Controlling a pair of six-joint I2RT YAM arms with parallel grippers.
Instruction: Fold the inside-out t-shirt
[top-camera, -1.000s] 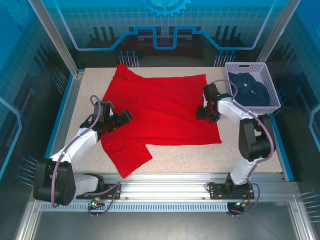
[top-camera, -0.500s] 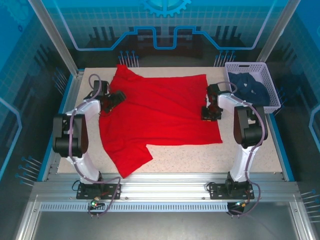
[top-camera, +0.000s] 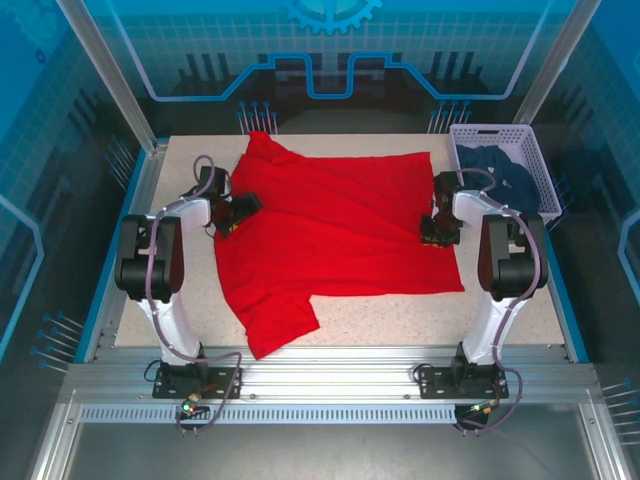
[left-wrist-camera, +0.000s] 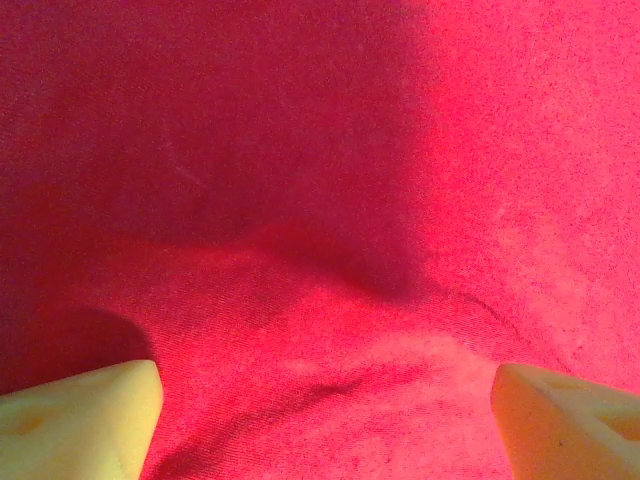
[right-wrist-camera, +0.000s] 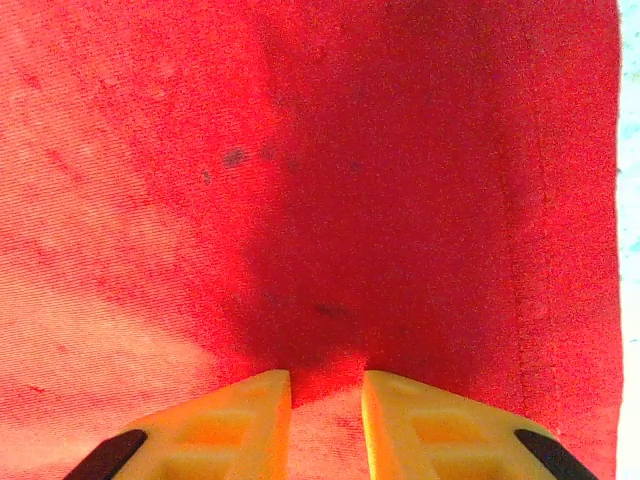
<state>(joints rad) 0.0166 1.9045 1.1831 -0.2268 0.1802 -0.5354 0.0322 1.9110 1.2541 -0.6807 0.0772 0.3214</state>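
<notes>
Low over the flat red cloth, the right gripper (right-wrist-camera: 326, 385) is seen with its yellow fingers (right-wrist-camera: 235, 420) drawn almost together, and the slim gap between them is filled by the t-shirt (right-wrist-camera: 300, 180). A stitched hem is seen just right of these fingers, with a pale sliver of table (right-wrist-camera: 628, 250) beyond it. The left gripper (left-wrist-camera: 325, 375) is spread wide, its pale fingers (left-wrist-camera: 90, 415) set at the lower corners of the wrist view. Wrinkled cloth lies between them, but nothing is clamped.

From above, the t-shirt is seen spread plain red face up across the middle of the table, one sleeve pointing to the far left and one to the near left. The left gripper is set on its left part and the right gripper at its right edge. A white basket (top-camera: 490, 128) stands at the far right corner, just beside the t-shirt, and a navy garment (top-camera: 495, 180) is held in it. The weave, wrinkles and hem are given by the wrist views, the layout and basket by the top view.
</notes>
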